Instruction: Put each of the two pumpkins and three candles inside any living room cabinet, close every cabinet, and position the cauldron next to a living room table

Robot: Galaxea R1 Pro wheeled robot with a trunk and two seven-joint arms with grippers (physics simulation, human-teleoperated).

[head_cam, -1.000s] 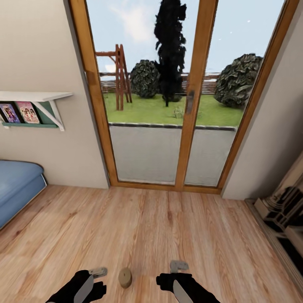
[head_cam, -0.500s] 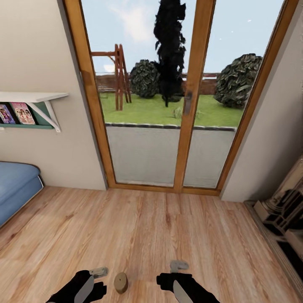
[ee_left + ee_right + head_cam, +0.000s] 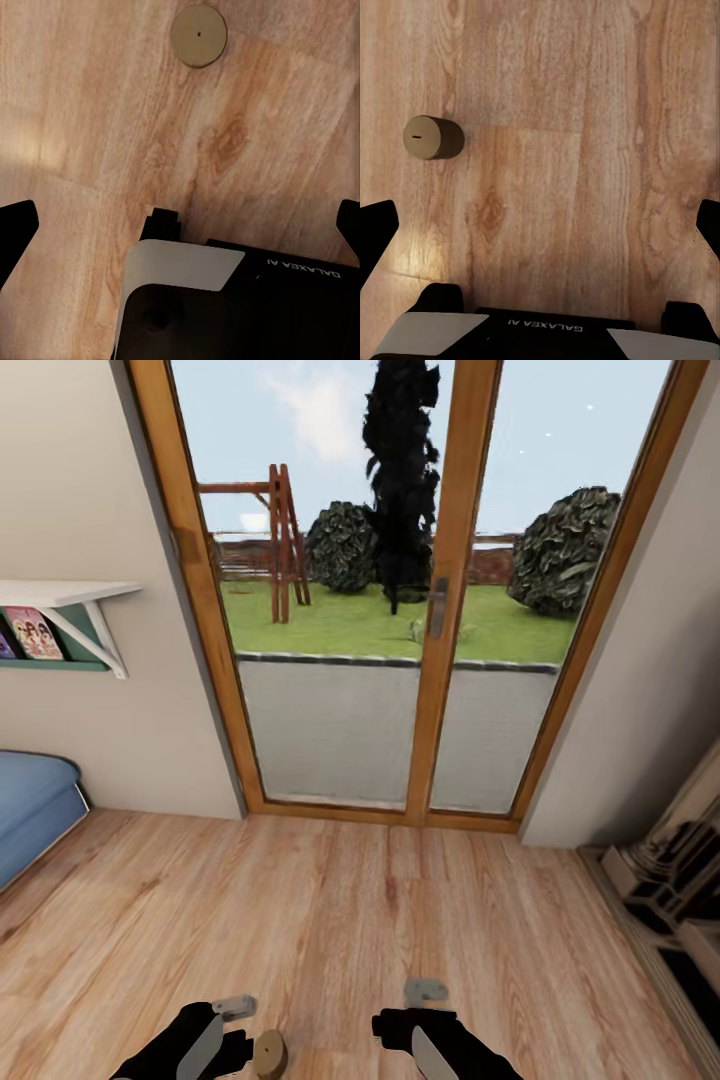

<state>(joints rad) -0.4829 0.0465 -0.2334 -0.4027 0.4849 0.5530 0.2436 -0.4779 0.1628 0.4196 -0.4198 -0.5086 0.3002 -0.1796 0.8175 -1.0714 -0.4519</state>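
One candle point(image 3: 268, 1053), a short tan cylinder with a flat round top, stands on the wooden floor at the bottom edge of the head view, just right of my left gripper point(image 3: 232, 1006). The left wrist view looks down on the candle's top point(image 3: 199, 35), ahead of the open left gripper point(image 3: 181, 221). In the right wrist view the candle point(image 3: 433, 138) sits off to one side of the open right gripper point(image 3: 542, 225). My right gripper point(image 3: 425, 991) hovers over bare floor. Both hold nothing. The pumpkins, cabinet and cauldron are out of view.
Wood-framed glass double doors point(image 3: 437, 610) stand straight ahead, with a garden beyond. A blue sofa point(image 3: 30, 810) and a wall shelf point(image 3: 60, 595) with books are at the left. Dark ornate furniture point(image 3: 670, 870) lines the right wall. Open wooden floor point(image 3: 360, 920) lies between.
The whole picture has slid left and a little down, so the camera has moved. The candle now sits lower and closer to the left gripper. Both arms keep their pose.
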